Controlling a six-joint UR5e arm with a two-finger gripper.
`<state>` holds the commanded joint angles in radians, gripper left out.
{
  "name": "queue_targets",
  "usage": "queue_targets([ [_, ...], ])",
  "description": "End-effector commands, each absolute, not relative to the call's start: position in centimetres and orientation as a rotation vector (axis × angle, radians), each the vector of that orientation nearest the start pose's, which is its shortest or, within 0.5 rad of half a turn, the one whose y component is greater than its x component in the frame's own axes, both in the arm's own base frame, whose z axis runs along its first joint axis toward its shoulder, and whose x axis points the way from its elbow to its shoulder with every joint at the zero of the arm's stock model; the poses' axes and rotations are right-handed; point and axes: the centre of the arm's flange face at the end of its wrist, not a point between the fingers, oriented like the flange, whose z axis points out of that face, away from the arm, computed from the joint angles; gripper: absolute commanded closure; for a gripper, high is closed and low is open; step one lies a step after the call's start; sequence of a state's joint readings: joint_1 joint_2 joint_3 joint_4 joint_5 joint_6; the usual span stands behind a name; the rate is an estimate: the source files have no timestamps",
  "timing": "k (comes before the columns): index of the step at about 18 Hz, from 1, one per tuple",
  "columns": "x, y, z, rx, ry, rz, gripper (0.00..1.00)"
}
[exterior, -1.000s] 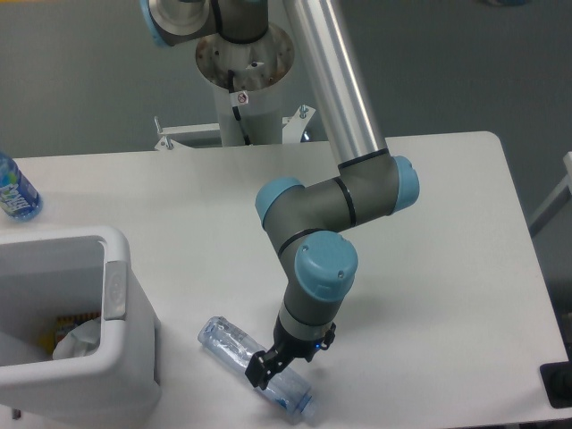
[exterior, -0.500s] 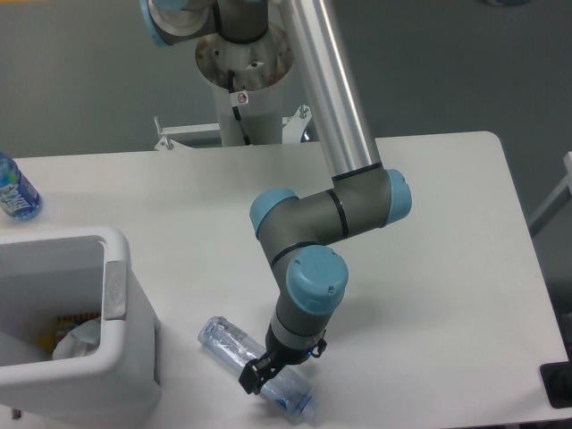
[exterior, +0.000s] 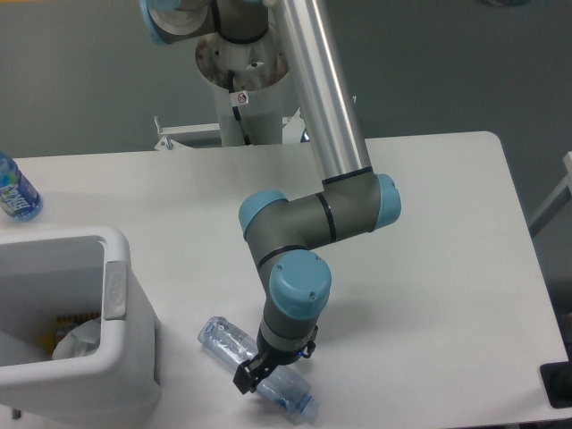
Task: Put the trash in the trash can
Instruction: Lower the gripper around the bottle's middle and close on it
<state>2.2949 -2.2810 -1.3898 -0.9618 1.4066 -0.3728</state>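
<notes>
A crushed clear bottle with a bluish tint (exterior: 223, 340), part of the trash, lies flat near the table's front edge, slanting down to the right. My gripper (exterior: 248, 378) points down on its middle, fingers astride it and open. The bottle rests on the table. The trash can (exterior: 121, 268), a large white bin with a grey tab on its side, stands at the left front, a short gap from the bottle's left end. Inside it lies a crumpled whitish wrapper (exterior: 80, 340), the other piece of trash.
A blue-labelled water bottle (exterior: 13, 192) stands at the far left edge. The robot's base column (exterior: 243, 85) rises behind the table's back edge. A dark object (exterior: 559, 384) sits at the front right corner. Something yellow and red (exterior: 64, 323) shows in the bin.
The arm has swung left and slightly down, carrying my gripper from the bottle's right part toward its middle. The bottle has stayed where it was.
</notes>
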Motion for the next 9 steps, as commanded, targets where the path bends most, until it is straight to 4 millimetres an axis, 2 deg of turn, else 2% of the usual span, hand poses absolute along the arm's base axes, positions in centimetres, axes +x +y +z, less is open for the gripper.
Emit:
queue_targets([
  [3, -35.9, 64.35, 19.77, -2.607, -1.564, -0.229, 0.0],
  [9, -35.74, 64.36, 19.77, -2.611, -1.605, -0.241, 0.0],
])
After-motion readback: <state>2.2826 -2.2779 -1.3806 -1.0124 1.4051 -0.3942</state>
